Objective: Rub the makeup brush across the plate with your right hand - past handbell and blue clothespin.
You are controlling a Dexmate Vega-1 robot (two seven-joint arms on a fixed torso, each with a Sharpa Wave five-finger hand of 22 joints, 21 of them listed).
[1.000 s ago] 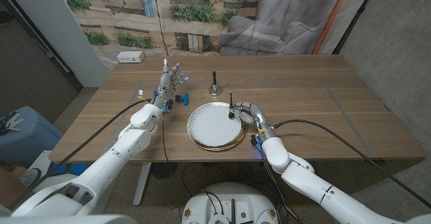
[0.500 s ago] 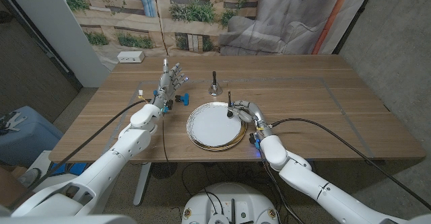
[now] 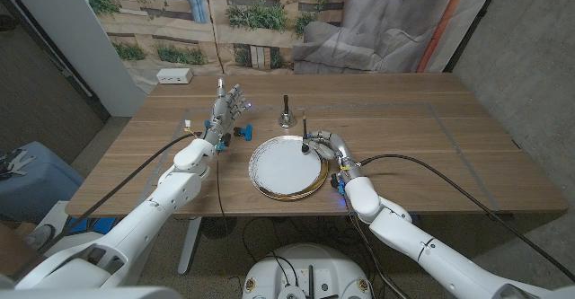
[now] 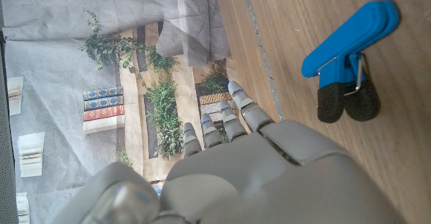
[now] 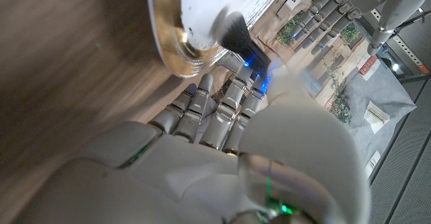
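The right hand (image 3: pixel 329 146) grips the makeup brush (image 3: pixel 305 139) at the right rim of the plate (image 3: pixel 286 168), fingers curled around the handle, which stands nearly upright with its dark tip rising above the hand. In the right wrist view the brush's bristles (image 5: pixel 232 30) press against the white face of the plate (image 5: pixel 185 15) just inside its gold rim. The plate sits on the desk (image 3: pixel 422 146) in front of the robot. The handbell (image 3: pixel 286 113) stands just beyond the plate's far edge, and the blue clothespin (image 3: pixel 243 132) lies to the plate's left, close beside the left hand (image 3: pixel 226 109). That hand holds nothing, fingers raised and apart; in the left wrist view the clothespin (image 4: pixel 350 52) lies near the fingertips (image 4: pixel 234 89) without touching them.

Compared with a second ago, the right hand and brush have shifted slightly leftward along the plate's rim. The left hand, handbell and clothespin are unchanged.
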